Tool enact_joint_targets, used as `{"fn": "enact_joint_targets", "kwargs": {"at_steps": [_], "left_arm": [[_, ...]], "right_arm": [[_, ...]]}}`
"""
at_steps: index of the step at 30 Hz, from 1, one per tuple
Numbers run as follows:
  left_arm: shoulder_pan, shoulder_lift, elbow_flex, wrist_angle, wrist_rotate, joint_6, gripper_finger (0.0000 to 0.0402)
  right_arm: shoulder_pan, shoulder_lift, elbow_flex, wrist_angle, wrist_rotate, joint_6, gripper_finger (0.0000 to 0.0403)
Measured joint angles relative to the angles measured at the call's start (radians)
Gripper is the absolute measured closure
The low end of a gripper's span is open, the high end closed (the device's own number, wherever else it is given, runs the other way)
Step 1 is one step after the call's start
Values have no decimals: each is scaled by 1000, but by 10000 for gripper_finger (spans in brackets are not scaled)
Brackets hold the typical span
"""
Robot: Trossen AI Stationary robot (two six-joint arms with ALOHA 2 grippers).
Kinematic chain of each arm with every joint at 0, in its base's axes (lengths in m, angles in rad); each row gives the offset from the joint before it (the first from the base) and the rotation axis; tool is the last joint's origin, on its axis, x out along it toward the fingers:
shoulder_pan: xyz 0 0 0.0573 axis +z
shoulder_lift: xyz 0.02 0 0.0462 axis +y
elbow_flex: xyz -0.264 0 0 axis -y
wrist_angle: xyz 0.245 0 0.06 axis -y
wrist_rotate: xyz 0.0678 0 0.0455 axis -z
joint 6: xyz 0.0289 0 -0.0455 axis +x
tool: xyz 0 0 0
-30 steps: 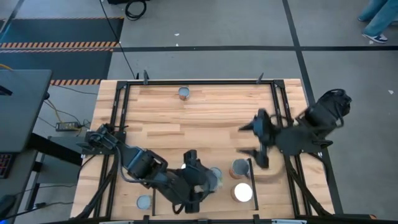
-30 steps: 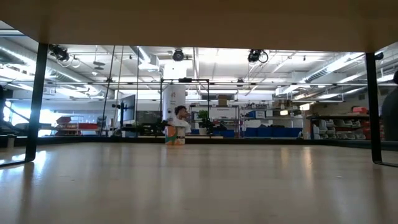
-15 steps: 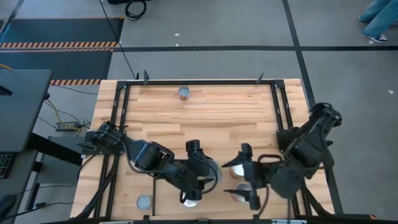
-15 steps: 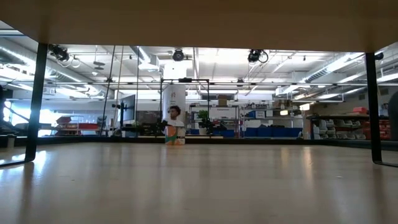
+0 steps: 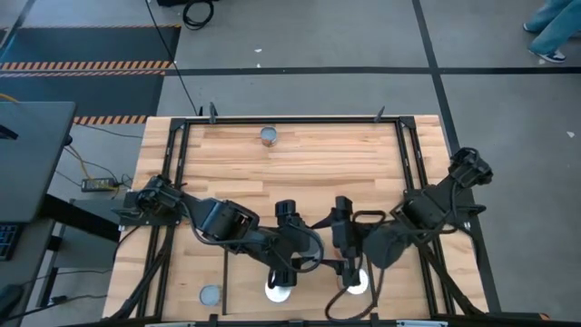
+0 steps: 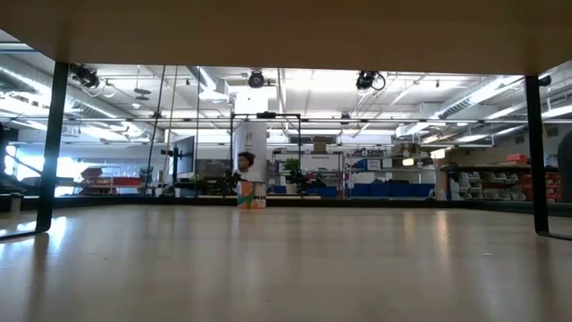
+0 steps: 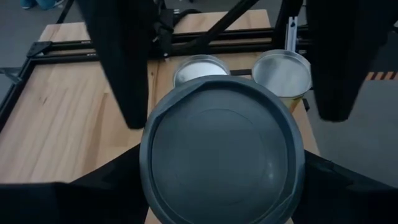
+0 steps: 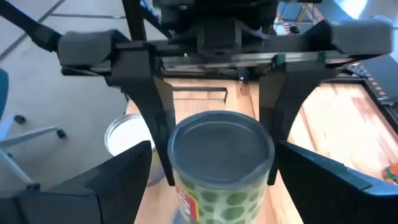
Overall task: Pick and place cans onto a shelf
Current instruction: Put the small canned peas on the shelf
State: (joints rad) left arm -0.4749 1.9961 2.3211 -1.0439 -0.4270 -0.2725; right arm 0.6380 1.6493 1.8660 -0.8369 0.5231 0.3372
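My left gripper (image 5: 298, 254), near the table's near edge, is shut on a can with a grey top (image 7: 222, 152) and a green-dotted label (image 8: 219, 199). My right gripper (image 5: 343, 256) faces it from the right and is open. Its fingers (image 7: 118, 68) stand on either side of this can and do not touch it. In the high view my left gripper partly hides the can. White-topped cans (image 5: 280, 291) (image 5: 356, 283) stand upright on the light-wood panel between thin black rails (image 5: 224, 283). A grey-topped can (image 5: 211, 294) stands at the near left, and another (image 5: 269, 136) near the far edge. My left gripper pinches the can's round side (image 8: 177, 177) just below its top rim, between its two fingers (image 8: 146, 99). The fingers slant down from the table's left. The can stands upright in the hold. Its bottom is out of every frame, but it is held well clear of the table.
Black rails frame the table (image 5: 290, 118) and run along both sides (image 5: 418, 182). A metal-topped can (image 7: 283, 71) and a white-topped one (image 7: 199, 65) stand just beyond the held can. The far half of the tabletop (image 5: 300, 173) holds only the far can, which also shows in the low view (image 6: 252, 199).
My right gripper has swung from the table's right side toward the near edge and the left, and has turned to face my left gripper, staying open. My left gripper has gone a little right and toward the far edge with the can. A white-topped can has come into view near it.
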Motion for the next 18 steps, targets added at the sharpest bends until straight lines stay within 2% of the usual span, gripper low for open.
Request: {"fn": "enact_joint_targets", "kwargs": {"at_steps": [7, 18], "left_arm": [[1, 1, 0, 14, -2, 2, 113], [3, 1, -1, 52, 13, -23, 112]], "right_arm": [[-46, 3, 0, -49, -74, 6, 55], [-52, 1, 1, -45, -85, -65, 55]]}}
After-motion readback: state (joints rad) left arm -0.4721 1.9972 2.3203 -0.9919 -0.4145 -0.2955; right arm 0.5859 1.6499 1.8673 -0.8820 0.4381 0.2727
